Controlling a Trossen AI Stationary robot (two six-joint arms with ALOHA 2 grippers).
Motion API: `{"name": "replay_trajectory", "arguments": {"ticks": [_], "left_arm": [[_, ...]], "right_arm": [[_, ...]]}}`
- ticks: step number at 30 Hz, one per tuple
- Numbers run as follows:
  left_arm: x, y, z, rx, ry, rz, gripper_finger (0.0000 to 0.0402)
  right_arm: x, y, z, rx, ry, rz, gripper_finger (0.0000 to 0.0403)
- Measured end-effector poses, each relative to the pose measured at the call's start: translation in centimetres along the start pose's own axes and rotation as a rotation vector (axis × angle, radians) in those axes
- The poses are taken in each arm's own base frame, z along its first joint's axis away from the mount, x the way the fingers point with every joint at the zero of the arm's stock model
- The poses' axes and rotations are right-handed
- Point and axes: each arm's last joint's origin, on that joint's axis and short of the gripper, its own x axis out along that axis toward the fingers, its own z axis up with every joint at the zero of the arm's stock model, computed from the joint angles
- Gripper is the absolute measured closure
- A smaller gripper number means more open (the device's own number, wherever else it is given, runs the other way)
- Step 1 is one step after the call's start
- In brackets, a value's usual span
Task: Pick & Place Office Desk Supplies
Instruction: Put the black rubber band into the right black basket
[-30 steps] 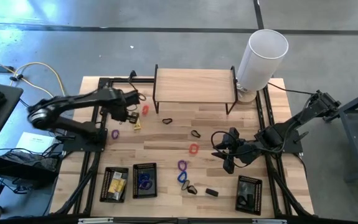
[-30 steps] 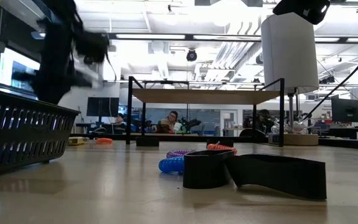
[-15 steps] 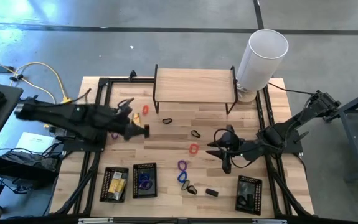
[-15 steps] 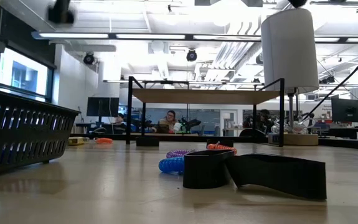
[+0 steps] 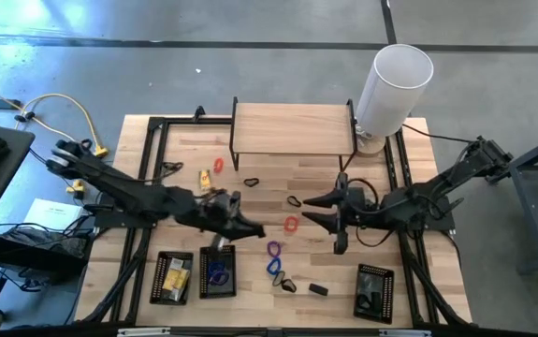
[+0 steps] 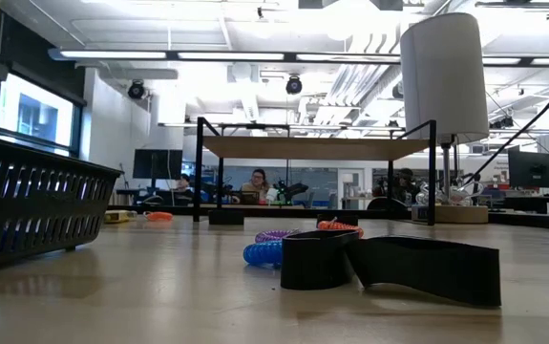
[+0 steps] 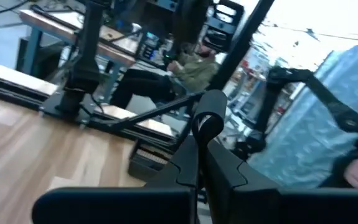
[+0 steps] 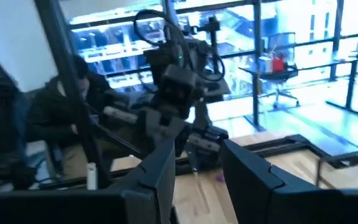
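My left gripper [image 5: 253, 230] hangs over the middle of the table, level and pointing at the right arm. It is shut on a small black clip-like piece [image 7: 207, 117]. My right gripper [image 5: 308, 210] faces it a short way off, open, with nothing between its fingers [image 8: 160, 171]. On the wood lie an orange loop [image 5: 218, 166], a yellow packet [image 5: 203, 175], a red loop [image 5: 291, 224], purple and blue loops [image 5: 273, 257] and black pieces [image 5: 294, 200]. The low view shows a black piece [image 6: 389, 268] and a blue loop [image 6: 263, 252] but neither gripper. My left gripper pinches the black piece's lower end [image 7: 201, 138] between its two fingers. The rest stands out past the fingertips as a narrow curved strip. The fingers lie level and point toward the table's right. The piece is lifted clear of the table.
Three black mesh trays stand along the near edge [image 5: 173, 277] [image 5: 217, 271] [image 5: 374, 292]. A wooden shelf [image 5: 292, 131] and a tall white cylinder [image 5: 395, 84] stand at the far side. A seated person [image 7: 197, 62] shows beyond the table.
My left gripper has swung from the far left, by the orange loop, toward the table's middle and near side. It has risen and tipped from pointing down to level, and it has stayed shut. My right gripper has risen a little and tipped up to level, still open.
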Motion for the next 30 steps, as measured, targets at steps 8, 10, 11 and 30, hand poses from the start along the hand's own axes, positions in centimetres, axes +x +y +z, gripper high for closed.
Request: {"name": "replay_trajectory", "arguments": {"ticks": [8, 10, 11, 30], "left_arm": [[3.7, 1.9, -2.4, -0.021, 0.021, 0.051, 0.0400], [4.0, 2.1, -2.9, -0.043, 0.046, 0.049, 0.0400], [4.0, 2.1, -3.0, -0.050, 0.057, 0.042, 0.0400], [4.2, 3.3, -3.0, -0.044, 0.056, 0.115, 0.0400]], "right_arm": [[2.5, 0.4, -3.7, -0.013, 0.127, -0.040, 0.0284], [2.8, 0.7, -4.4, -0.024, 0.142, -0.039, 0.0284], [2.8, 0.8, -4.4, -0.025, 0.143, -0.038, 0.0284], [4.6, -0.8, -5.3, 0.100, 0.246, 0.128, 0.0284]]}}
